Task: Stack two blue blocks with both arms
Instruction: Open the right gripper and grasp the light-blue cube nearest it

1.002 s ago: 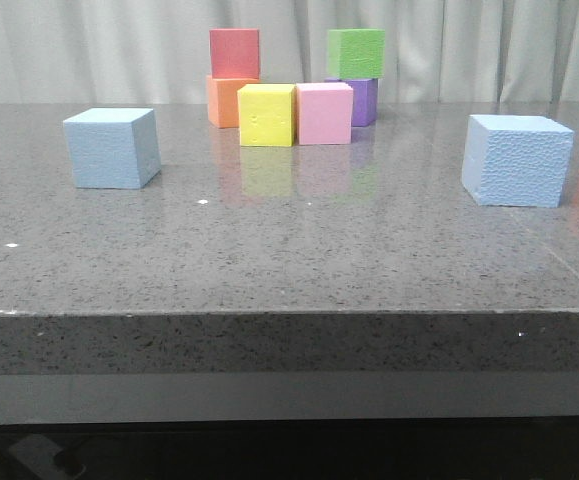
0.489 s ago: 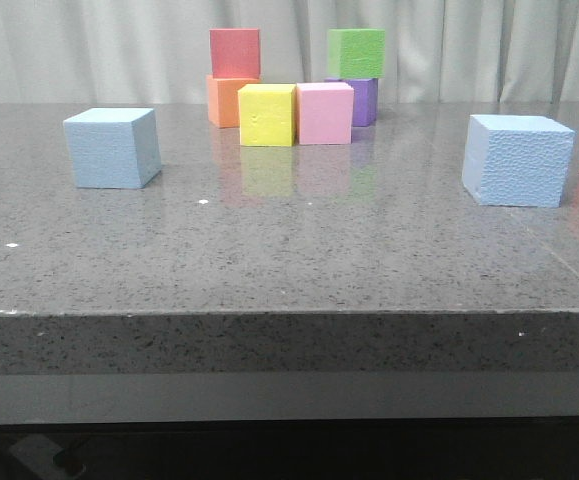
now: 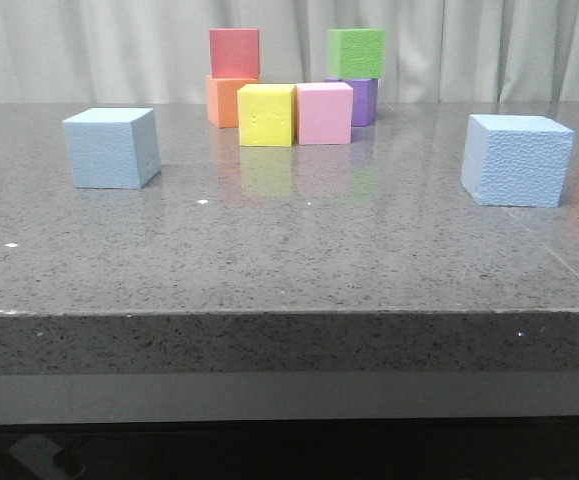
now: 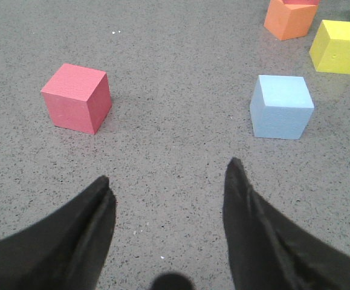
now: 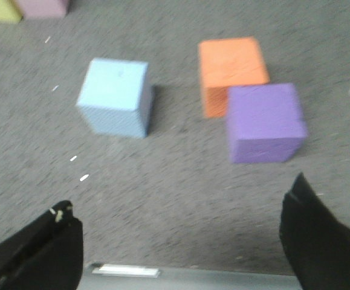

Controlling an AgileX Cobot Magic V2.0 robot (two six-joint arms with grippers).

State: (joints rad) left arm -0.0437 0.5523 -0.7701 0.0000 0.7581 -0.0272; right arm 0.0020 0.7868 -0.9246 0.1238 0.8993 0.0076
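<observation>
Left hand [image 4: 165,187]: released, fingers spread, nothing between them; low in the left wrist frame, hovering over bare counter [image 4: 162,90].
Right hand [image 5: 181,223]: released too, fingers wide apart at the bottom corners of the right wrist frame, grasping nothing.
Left blue block [image 4: 281,107]: right of centre in the left wrist frame, apart from the hand; at the left of the front frame [image 3: 112,148].
Right blue block [image 5: 115,96]: upper left of the right wrist frame, apart from the fingers; at the right of the front frame [image 3: 517,160].
Neighbours: red cube [image 4: 77,98] left of centre; orange cube [image 5: 231,72] touching a purple cube [image 5: 264,122].
Step in hand: approach, by my judgement; neither block is grasped, and the two stand well apart.
Next move: each hand likely needs to centre over its own block and lower astride it.
Writing: no brand or label readable.
</observation>
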